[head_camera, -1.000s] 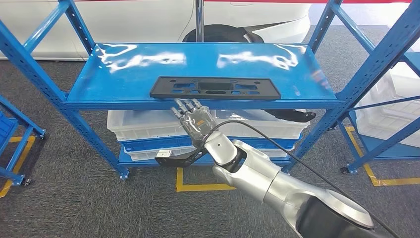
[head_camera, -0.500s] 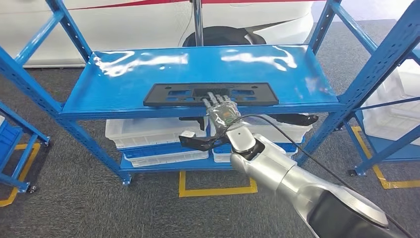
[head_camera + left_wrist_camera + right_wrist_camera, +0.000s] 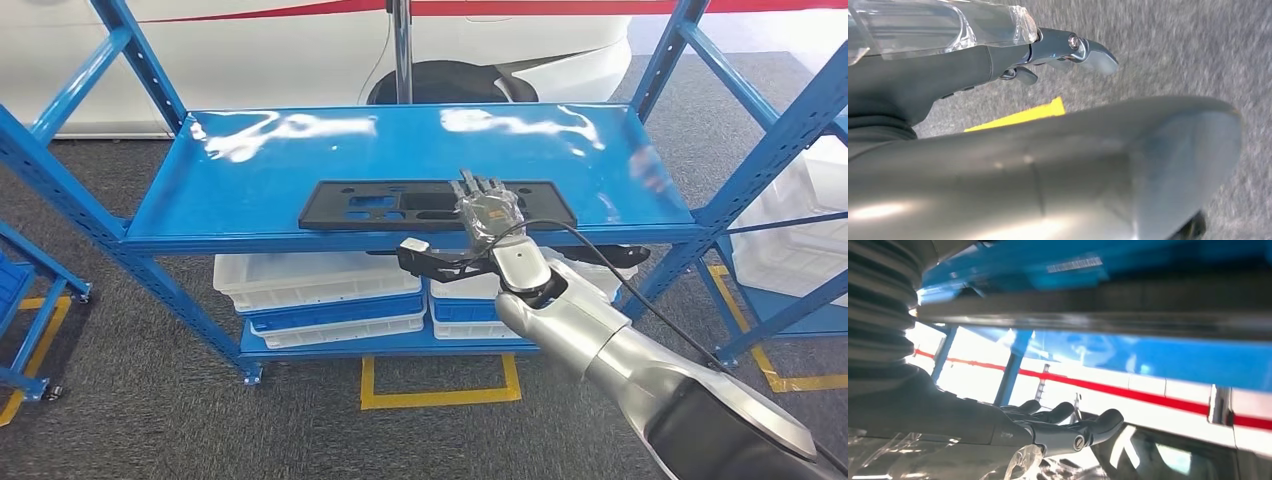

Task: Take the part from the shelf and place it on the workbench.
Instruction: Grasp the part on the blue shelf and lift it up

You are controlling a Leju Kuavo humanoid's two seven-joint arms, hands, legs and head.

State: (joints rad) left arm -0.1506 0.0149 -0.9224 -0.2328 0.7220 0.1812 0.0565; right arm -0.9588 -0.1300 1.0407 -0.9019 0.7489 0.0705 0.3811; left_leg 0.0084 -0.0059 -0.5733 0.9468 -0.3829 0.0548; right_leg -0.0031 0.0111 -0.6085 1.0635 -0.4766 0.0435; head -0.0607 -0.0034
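Fingers [image 3: 478, 187] of my right hand [image 3: 486, 212]: extended, apart, over black part [image 3: 380, 203] on blue shelf [image 3: 250, 170]; holding nothing.

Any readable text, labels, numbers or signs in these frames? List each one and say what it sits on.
No text can be read.
White label strip on the blue shelf edge, right wrist view: printed, but too blurred to read.
Black part on the blue shelf: no visible lettering.
White bins below: no visible labels.
Yellow floor tape: plain lines, no words.
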